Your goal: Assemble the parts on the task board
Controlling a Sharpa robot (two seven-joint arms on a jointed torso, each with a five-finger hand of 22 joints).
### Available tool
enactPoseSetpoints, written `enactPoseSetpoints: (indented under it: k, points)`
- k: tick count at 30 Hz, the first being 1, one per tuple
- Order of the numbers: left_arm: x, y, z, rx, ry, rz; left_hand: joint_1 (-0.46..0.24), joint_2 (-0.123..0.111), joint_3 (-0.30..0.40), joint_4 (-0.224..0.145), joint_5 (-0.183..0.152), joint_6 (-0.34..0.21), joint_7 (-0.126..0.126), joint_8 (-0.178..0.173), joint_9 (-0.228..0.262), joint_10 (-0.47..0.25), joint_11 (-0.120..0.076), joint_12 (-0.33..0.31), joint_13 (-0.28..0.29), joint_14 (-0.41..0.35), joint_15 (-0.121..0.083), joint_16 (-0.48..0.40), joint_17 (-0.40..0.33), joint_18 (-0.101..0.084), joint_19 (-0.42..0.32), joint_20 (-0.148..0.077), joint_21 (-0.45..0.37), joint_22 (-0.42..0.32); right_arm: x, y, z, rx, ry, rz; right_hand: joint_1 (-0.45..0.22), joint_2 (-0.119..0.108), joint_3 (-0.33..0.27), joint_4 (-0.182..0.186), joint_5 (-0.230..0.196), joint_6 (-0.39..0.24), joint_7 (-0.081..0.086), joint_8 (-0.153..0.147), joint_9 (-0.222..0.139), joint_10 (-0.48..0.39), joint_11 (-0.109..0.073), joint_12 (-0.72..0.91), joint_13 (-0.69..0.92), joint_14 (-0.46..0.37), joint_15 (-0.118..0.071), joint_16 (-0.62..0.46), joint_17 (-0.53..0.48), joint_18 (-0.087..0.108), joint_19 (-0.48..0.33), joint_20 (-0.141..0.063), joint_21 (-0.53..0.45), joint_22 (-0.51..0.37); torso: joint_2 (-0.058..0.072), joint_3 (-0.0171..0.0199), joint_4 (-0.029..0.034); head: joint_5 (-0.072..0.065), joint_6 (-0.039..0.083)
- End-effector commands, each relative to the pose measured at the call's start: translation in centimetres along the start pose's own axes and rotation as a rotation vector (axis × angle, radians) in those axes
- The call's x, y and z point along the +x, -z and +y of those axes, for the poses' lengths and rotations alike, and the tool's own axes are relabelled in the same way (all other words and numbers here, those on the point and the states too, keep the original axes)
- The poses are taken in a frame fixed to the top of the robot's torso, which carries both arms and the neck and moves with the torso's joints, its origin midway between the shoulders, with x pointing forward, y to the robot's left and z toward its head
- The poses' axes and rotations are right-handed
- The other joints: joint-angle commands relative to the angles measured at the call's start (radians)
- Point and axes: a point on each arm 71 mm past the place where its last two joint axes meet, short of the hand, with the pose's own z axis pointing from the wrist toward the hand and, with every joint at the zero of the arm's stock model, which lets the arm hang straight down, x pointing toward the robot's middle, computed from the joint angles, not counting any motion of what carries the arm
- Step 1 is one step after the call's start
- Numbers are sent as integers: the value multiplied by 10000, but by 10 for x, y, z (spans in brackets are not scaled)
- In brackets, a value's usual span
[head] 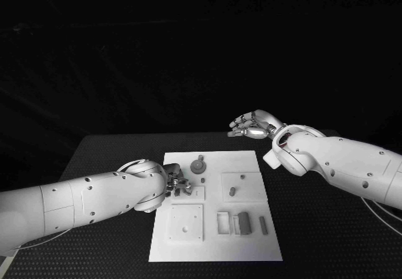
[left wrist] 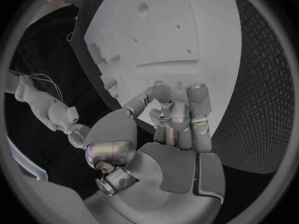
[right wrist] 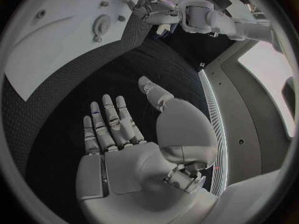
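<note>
The white task board (head: 251, 241) lies in the middle of the black table. On it are a round disc part (head: 197, 166), a short peg (head: 231, 190), and several upright block parts (head: 243, 222) near its right side. My left hand (head: 178, 181) is low over the board's left edge, its fingers (left wrist: 176, 112) curled in together above the white surface (left wrist: 187, 30). I cannot make out a part between them. My right hand (head: 254, 125) hovers beyond the board's far right corner, its fingers (right wrist: 111, 122) spread and holding nothing. The right wrist view shows the board (right wrist: 50, 55) and the disc (right wrist: 101, 22).
A raised square plate (head: 186, 222) with a hole sits on the near left of the board, and an open frame (head: 223, 222) stands beside the blocks. Black table (head: 335, 232) surrounds the board on all sides.
</note>
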Motion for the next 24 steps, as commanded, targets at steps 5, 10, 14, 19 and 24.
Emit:
enactPoseSetpoints:
  k: [5, 10, 14, 19, 24]
  points:
    - [6, -1, -1, -80, -453, 285, 16, 69, 33, -1, 32, 2044, -341, 1, -2, 23, 30, 3, -18, -55, -84, 38, -19, 164, 57, -12, -48, 16, 2, 0, 1, -52, 74, 205, -11, 2, -31, 21, 21, 0, 506, 45, -23, 7, 1, -65, 3, -88, 10, -48, -22, -147, -70, -11, -45, -48, 2, -4, 1, -4, -11]
    - [6, -1, 0, -123, -457, 324, 11, 51, 25, 2, 8, 2039, -338, -5, 0, 17, 33, 0, -21, -60, -81, 37, -23, 163, 54, -9, -54, 18, 2, 0, 0, -32, 79, 200, -12, 2, -32, 22, 22, -2, 506, 45, -25, 7, 1, -66, 3, -93, 11, -50, -23, -146, -70, -11, -45, -44, 4, -7, -4, -8, -18]
    - [6, -1, 0, -121, -398, 394, 4, 2, 10, 4, -9, 2035, -335, -12, 3, 12, 36, -2, -24, -67, -79, 35, -27, 163, 50, -7, -62, 21, 2, 0, 0, -25, 78, 211, -14, 0, -33, 23, 22, -2, 505, 45, -27, 7, 1, -68, 3, -98, 11, -53, -25, -147, -70, -10, -46, -41, 2, -7, 7, -16, -34]
    - [7, -1, 1, -111, -409, 434, -16, -165, -34, 30, -4, 2042, -331, -20, 14, 13, 43, 1, -30, -78, -72, 36, -38, 166, 51, -2, -78, 29, 2, 0, 0, -24, 78, 216, -15, -1, -34, 23, 22, -3, 505, 45, -29, 7, 1, -68, 3, -103, 12, -55, -26, -147, -75, -10, -54, -78, 3, -11, 3, -14, -34]
    - [7, -1, 2, -138, -343, 579, -47, -280, -69, 109, 7, 2065, -334, -21, 26, 25, 43, 8, -32, -78, -70, 44, -46, 169, 63, 2, -91, 34, 2, 0, 0, -21, 79, 217, -17, -2, -35, 24, 22, -4, 505, 46, -31, 8, 1, -69, 3, -108, 12, -57, -27, -147, -76, -10, -56, -82, 1, -9, 6, -15, -47]
